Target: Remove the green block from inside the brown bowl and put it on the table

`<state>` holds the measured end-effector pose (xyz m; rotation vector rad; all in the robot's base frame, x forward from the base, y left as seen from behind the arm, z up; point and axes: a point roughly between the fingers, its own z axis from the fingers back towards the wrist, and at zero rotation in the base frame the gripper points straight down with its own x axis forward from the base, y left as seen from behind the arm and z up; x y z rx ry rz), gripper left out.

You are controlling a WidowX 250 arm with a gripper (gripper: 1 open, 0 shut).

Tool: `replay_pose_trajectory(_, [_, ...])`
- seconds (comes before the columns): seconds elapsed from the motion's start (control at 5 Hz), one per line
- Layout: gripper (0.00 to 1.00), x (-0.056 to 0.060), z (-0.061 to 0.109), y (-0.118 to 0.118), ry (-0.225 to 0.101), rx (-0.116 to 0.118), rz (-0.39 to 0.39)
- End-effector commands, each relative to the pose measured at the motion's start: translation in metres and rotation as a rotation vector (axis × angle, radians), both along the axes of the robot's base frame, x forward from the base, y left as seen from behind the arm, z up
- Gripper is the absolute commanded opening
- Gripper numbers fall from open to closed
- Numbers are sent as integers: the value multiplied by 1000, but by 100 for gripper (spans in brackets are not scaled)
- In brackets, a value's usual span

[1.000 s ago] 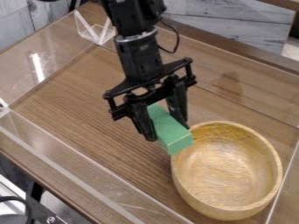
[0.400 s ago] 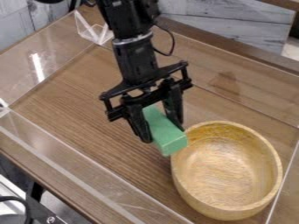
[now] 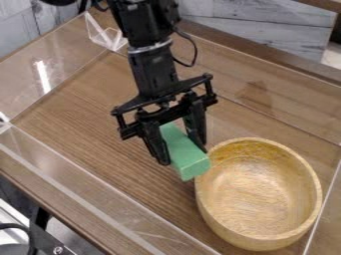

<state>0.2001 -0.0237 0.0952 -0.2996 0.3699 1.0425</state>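
Black robot gripper (image 3: 176, 140) is hanging over the wood-grain tabletop (image 3: 80, 125), reaching in from the top of the view. Fingers are clamping the green block (image 3: 184, 152) — one on each side, block sitting between them. Block is pointing down and slightly right, tilted, its upper part partly hidden by the gripper; lower end is showing below the fingertips. It is appearing just left of the brown bowl (image 3: 257, 194) in the view, right by the rim; can't tell whether it is touching the rim, or whether it is touching the tabletop. Bowl is sitting at the lower right, round and light tan, wood grain showing inside, nothing visible in it. Clear acrylic wall (image 3: 100, 204) is running along the lower left edge of the tabletop. Black cable (image 3: 16, 234) is curving at the lower left corner, outside that wall. Gray wood-look panel (image 3: 266, 22) is lying beyond the tabletop at the upper right.
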Motion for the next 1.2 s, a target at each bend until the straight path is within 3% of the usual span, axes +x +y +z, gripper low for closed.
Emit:
replay_pose_trajectory(0.0, [0, 11, 10, 5, -41, 1, -9])
replay_pose_trajectory(0.4, [0, 12, 12, 8, -32, -12, -67])
replay_pose_trajectory(1.0, [0, 15, 18, 9, -44, -54, -196])
